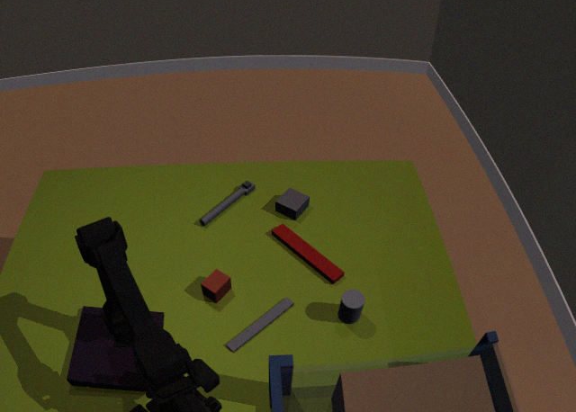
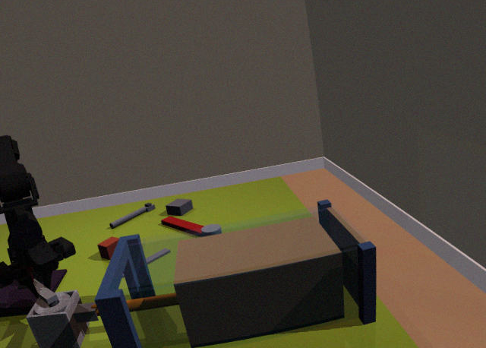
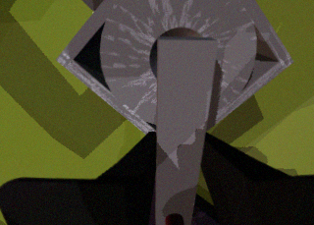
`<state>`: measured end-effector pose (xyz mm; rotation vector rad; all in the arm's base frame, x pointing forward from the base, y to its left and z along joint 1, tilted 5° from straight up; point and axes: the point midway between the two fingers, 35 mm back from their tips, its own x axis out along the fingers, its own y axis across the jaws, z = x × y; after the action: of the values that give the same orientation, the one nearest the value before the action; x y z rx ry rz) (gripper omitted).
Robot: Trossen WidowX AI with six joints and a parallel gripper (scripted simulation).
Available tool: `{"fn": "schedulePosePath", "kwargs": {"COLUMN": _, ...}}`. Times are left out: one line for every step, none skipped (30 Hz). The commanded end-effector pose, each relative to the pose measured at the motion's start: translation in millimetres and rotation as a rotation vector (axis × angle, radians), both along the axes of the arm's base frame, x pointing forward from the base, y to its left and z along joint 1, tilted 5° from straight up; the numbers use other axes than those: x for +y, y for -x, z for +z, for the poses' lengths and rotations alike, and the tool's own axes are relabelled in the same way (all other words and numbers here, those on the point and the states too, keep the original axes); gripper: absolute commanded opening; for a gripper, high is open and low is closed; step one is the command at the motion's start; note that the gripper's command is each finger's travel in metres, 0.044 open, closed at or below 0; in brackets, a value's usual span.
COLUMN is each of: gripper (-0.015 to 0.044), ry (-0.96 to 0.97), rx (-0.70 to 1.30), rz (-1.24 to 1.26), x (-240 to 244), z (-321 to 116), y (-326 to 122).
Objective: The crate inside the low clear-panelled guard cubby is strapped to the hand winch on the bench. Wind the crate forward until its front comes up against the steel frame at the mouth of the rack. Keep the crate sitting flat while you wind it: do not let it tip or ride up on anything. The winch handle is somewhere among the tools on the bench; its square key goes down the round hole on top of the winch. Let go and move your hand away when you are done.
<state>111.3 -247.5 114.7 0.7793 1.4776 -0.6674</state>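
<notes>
The grey winch (image 2: 52, 330) (image 3: 128, 63) stands at the lower left in the exterior view. The flat grey handle (image 2: 48, 295) (image 3: 183, 87) reaches over its round hole; the handle's end hides its key. My gripper (image 3: 177, 139) is shut on the handle, beside the winch. The handle's red part shows at the wrist view's bottom edge. The brown crate (image 1: 414, 389) (image 2: 255, 257) sits flat inside the clear-panelled cubby. An orange strap (image 2: 155, 301) runs from its front towards the winch, through the blue frame (image 1: 275, 381) (image 2: 110, 297). A gap separates crate front and frame.
A rod with a square head (image 1: 223, 208) (image 2: 129, 217), grey block (image 1: 292, 201) (image 2: 179, 207), red bar (image 1: 307, 253) (image 2: 181, 224), orange-red cube (image 1: 216, 284) (image 2: 106, 248), grey strip (image 1: 260, 324) (image 2: 159, 254) and grey cylinder (image 1: 351, 306) (image 2: 211, 229) lie or stand on the green mat.
</notes>
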Motion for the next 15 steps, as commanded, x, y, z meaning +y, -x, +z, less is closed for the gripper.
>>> {"fn": "schedulePosePath", "kwargs": {"gripper": 0.0, "ry": 0.0, "rx": 0.0, "rz": -0.003, "x": 0.2, "z": -1.9, "y": -0.2}}
{"fn": "schedulePosePath", "kwargs": {"gripper": 0.0, "ry": 0.001, "rx": -0.001, "rz": 0.007, "x": -0.1, "z": -2.5, "y": 0.1}}
{"fn": "schedulePosePath", "kwargs": {"gripper": 0.0, "ry": 0.002, "rx": -0.001, "rz": 0.023, "x": -0.5, "z": -3.3, "y": 0.6}}
{"fn": "schedulePosePath", "kwargs": {"gripper": 0.0, "ry": 0.002, "rx": -0.001, "rz": 0.033, "x": -0.7, "z": -3.9, "y": 0.8}}
{"fn": "schedulePosePath", "kwargs": {"gripper": 0.0, "ry": 0.003, "rx": -0.001, "rz": 0.035, "x": -0.8, "z": -4.9, "y": 0.9}}
{"fn": "schedulePosePath", "kwargs": {"gripper": 0.0, "ry": 0.003, "rx": -0.001, "rz": 0.036, "x": -0.8, "z": -5.5, "y": 0.9}}
{"fn": "schedulePosePath", "kwargs": {"gripper": 0.0, "ry": 0.003, "rx": -0.001, "rz": 0.036, "x": -0.8, "z": -5.8, "y": 0.9}}
{"fn": "schedulePosePath", "kwargs": {"gripper": 0.0, "ry": 0.003, "rx": -0.001, "rz": 0.036, "x": -0.8, "z": -5.8, "y": 0.9}}
{"fn": "schedulePosePath", "kwargs": {"gripper": 0.0, "ry": 0.003, "rx": -0.001, "rz": 0.036, "x": -0.8, "z": -6.2, "y": 0.8}}
{"fn": "schedulePosePath", "kwargs": {"gripper": 0.0, "ry": 0.003, "rx": -0.001, "rz": 0.036, "x": -0.8, "z": -7.1, "y": 0.8}}
{"fn": "schedulePosePath", "kwargs": {"gripper": 0.0, "ry": 0.003, "rx": -0.001, "rz": 0.036, "x": -0.8, "z": -7.8, "y": 0.7}}
{"fn": "schedulePosePath", "kwargs": {"gripper": 0.0, "ry": 0.003, "rx": -0.001, "rz": 0.036, "x": -0.8, "z": -8.0, "y": 0.7}}
{"fn": "schedulePosePath", "kwargs": {"gripper": 0.0, "ry": 0.002, "rx": -0.001, "rz": 0.033, "x": -0.7, "z": -8.1, "y": 0.6}}
{"fn": "schedulePosePath", "kwargs": {"gripper": 0.0, "ry": 0.002, "rx": -0.001, "rz": 0.022, "x": -0.3, "z": -8.4, "y": 0.3}}
{"fn": "schedulePosePath", "kwargs": {"gripper": 0.0, "ry": 0.0, "rx": -0.001, "rz": 0.007, "x": 0.2, "z": -8.8, "y": -0.2}}
